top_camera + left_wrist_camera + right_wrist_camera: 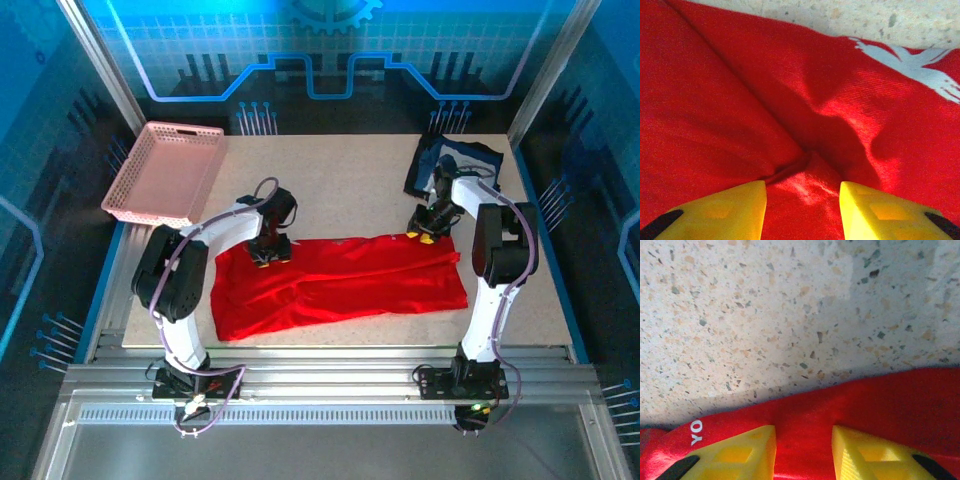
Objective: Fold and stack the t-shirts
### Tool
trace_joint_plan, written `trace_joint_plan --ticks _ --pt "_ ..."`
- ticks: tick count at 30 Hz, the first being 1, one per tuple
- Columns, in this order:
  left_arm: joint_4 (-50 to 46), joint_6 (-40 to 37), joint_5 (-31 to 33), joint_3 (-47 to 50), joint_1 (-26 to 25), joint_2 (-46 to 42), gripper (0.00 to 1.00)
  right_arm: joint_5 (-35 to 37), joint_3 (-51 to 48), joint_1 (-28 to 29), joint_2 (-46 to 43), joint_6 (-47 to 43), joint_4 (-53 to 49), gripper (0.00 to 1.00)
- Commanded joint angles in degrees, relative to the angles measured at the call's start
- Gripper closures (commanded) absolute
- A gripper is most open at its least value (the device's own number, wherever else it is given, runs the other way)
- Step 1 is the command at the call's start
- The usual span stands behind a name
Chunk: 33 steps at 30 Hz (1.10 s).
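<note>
Right wrist view: we read white "YO" lettering point(696, 432) on the red t-shirt point(890, 400); the right gripper's fingers straddle it part-open, gripping nothing.

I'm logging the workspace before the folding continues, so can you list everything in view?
red t-shirt: one, bright red, spread across the near middle of the table.
navy t-shirt: one, dark navy, bunched at the far right corner of the table.
basket: one, pink lattice plastic, at the far left corner, overhanging the table edge.
table: one, speckled beige, under everything.
left arm: one, black and white, reaching to the red shirt's far left edge.
right arm: one, black and white, reaching to the red shirt's far right edge.
left gripper: one, yellow fingers, jaws apart over creased red cloth.
right gripper: one, yellow fingers, jaws apart over the red shirt's edge.
</note>
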<state>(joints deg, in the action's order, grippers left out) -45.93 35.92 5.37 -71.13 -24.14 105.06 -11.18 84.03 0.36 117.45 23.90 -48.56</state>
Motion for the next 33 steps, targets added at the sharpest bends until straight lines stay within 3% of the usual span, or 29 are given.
trace_joint_plan --ticks 1,16,24,33 --pt "-0.19 -0.77 0.99 -1.46 0.41 0.96 0.57 -1.38 1.65 0.57 1.04 -1.19 -1.80 0.64" --pt "-1.06 -0.75 2.49 -0.34 -0.36 -1.00 0.89 -1.83 1.49 0.54 1.47 -1.20 -1.54 0.64" --pt "-2.49 0.75 2.98 -0.15 -3.07 -4.15 0.96 -1.83 0.95 0.52 1.47 -1.19 -1.20 0.64" --pt "-2.98 4.91 5.32 3.50 -6.10 -8.80 0.97 -2.15 1.32 0.56 2.17 -1.42 -1.30 0.64"
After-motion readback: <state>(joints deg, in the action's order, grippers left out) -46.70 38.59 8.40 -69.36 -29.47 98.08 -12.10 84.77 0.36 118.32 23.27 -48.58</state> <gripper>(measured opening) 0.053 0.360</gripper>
